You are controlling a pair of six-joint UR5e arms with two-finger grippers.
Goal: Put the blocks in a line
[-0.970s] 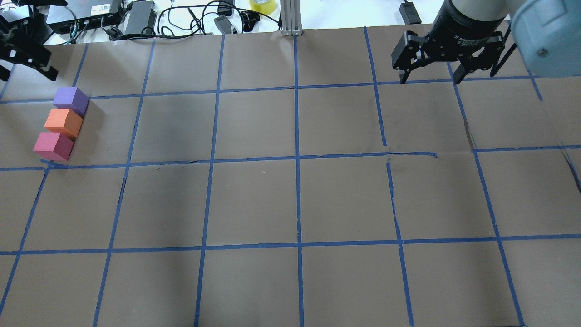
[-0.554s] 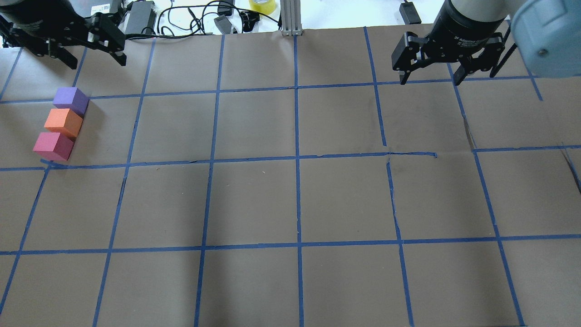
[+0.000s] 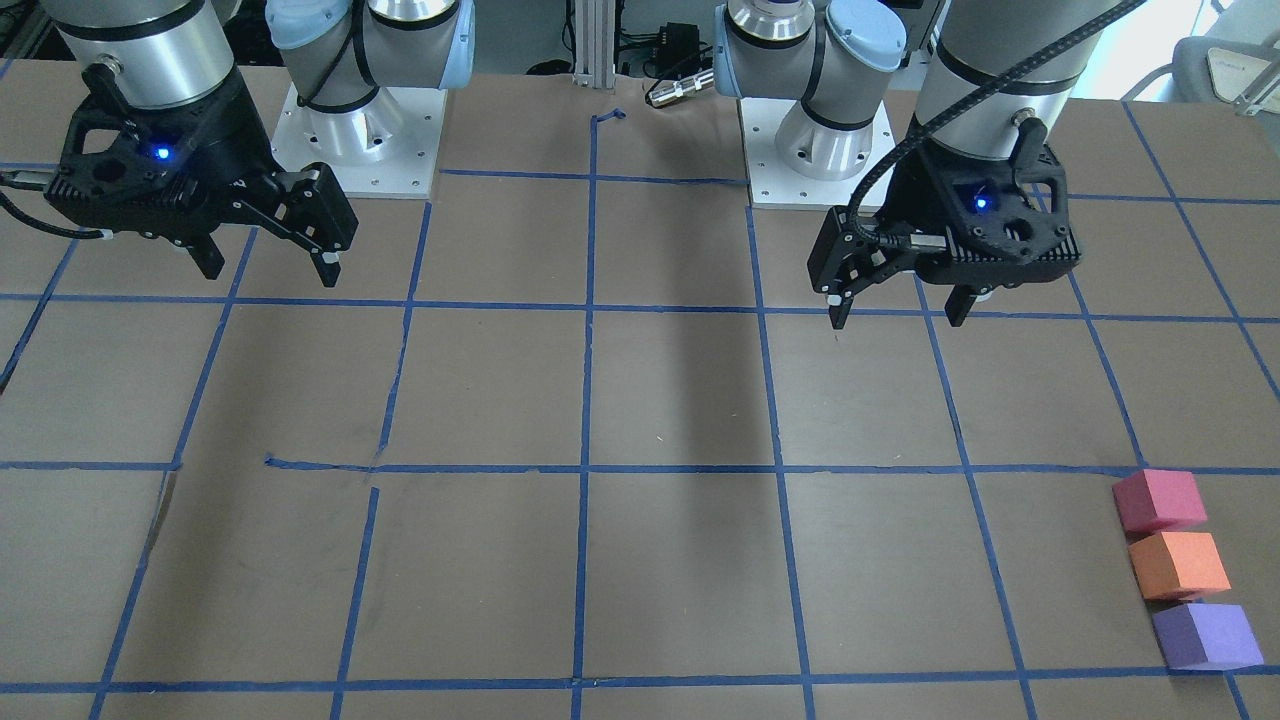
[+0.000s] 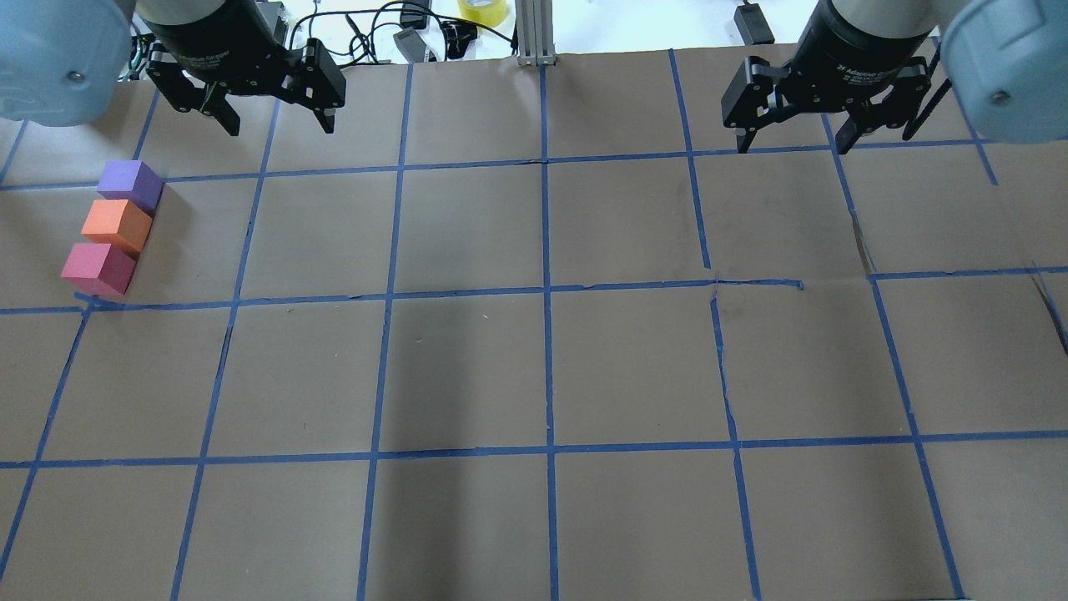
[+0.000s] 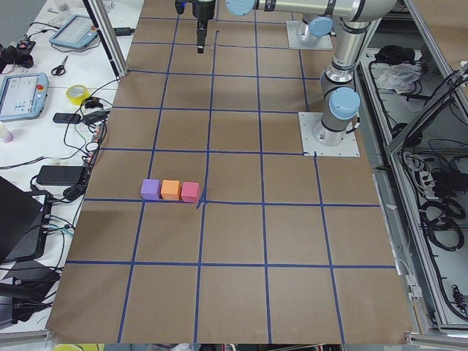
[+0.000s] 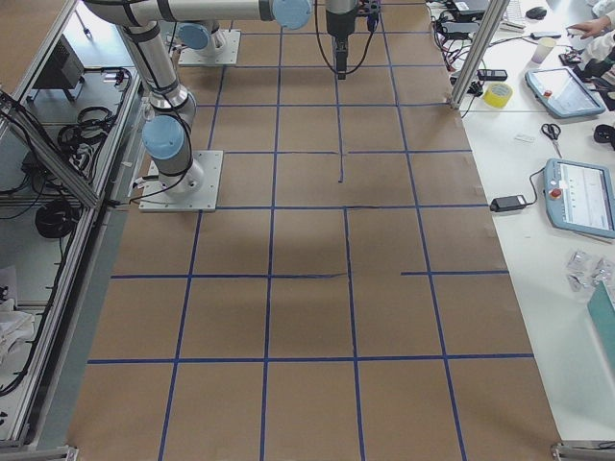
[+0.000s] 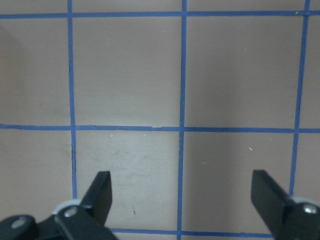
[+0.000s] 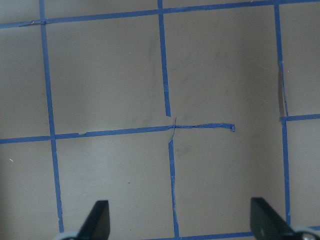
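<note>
Meanwhile the left pincer (image 4: pixel 279 125) swings inward, spread and empty like the right pincer (image 4: pixel 790 146). The blocks (image 4: pixel 117 221) sit touching in a row; the task looks done

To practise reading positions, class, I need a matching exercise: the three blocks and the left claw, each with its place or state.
1 purple block
2 orange block
3 pink block
4 left claw

A middle of the row
B open, holding nothing
C row end nearest the robot
D row end farthest from the robot

Pairs: 1-D, 2-A, 3-C, 4-B.
</note>
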